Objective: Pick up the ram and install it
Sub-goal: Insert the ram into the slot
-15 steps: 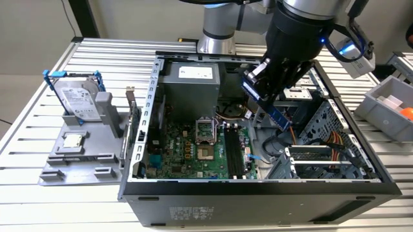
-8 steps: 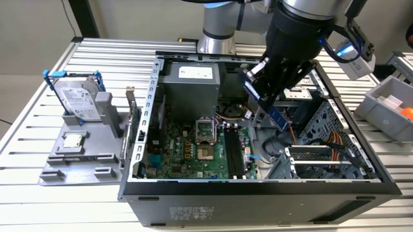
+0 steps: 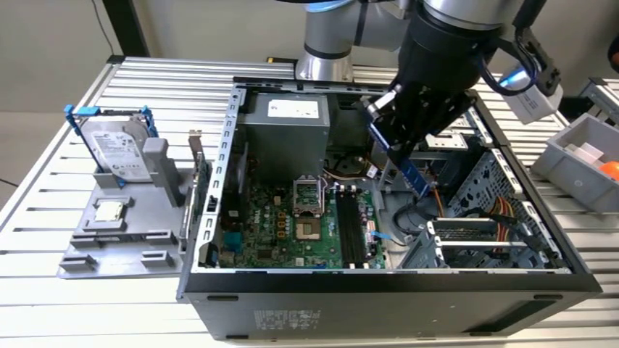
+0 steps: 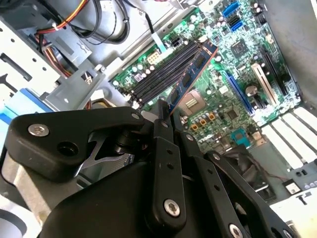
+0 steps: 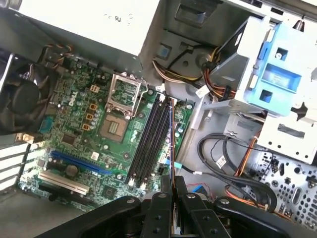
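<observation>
My gripper (image 3: pixel 392 139) is shut on the ram (image 3: pixel 411 172), a long thin blue-green memory stick that hangs tilted from the fingers. It hovers inside the open computer case, above and slightly toward the exterior view's right of the black memory slots (image 3: pixel 350 228) on the green motherboard (image 3: pixel 280 232). In the second wrist view the ram (image 4: pixel 190 77) sticks out of the gripper (image 4: pixel 166 111) over the slots (image 4: pixel 161 69). The first wrist view has the ram (image 5: pixel 171 144) edge-on, running from the gripper (image 5: pixel 173 186) alongside the slots (image 5: pixel 148 144), apart from them.
A silver power supply (image 3: pixel 285 127) fills the case's back. A drive cage (image 3: pixel 483 239) and cables (image 3: pixel 416 217) crowd the exterior view's right. On a grey fixture (image 3: pixel 126 239) outside stand a hard drive in a blue bracket (image 3: pixel 116 148) and a processor chip (image 3: pixel 106 210). A grey bin (image 3: pixel 580 163) sits far right.
</observation>
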Robot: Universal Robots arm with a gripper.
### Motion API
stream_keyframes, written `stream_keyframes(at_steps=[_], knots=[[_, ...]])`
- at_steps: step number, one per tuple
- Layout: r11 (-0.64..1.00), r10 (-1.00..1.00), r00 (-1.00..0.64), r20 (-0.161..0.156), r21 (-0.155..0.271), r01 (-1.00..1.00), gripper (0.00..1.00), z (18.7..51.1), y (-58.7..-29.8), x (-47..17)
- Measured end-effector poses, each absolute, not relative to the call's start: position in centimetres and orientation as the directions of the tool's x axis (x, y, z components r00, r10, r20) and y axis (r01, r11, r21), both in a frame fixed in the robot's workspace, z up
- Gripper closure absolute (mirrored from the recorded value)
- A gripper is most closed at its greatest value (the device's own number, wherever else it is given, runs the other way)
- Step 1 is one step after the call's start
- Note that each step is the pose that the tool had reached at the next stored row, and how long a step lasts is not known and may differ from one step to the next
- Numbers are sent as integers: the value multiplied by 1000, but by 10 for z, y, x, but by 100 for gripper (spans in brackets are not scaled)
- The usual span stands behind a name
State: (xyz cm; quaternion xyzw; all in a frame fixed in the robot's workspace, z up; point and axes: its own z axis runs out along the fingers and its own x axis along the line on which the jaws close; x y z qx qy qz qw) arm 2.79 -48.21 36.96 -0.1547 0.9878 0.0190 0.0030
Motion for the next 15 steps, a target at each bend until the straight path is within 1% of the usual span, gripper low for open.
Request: stream_keyframes(at_steps=[15], knots=[[986, -161, -987, -12, 37, -162, 100, 369, -482, 28]])
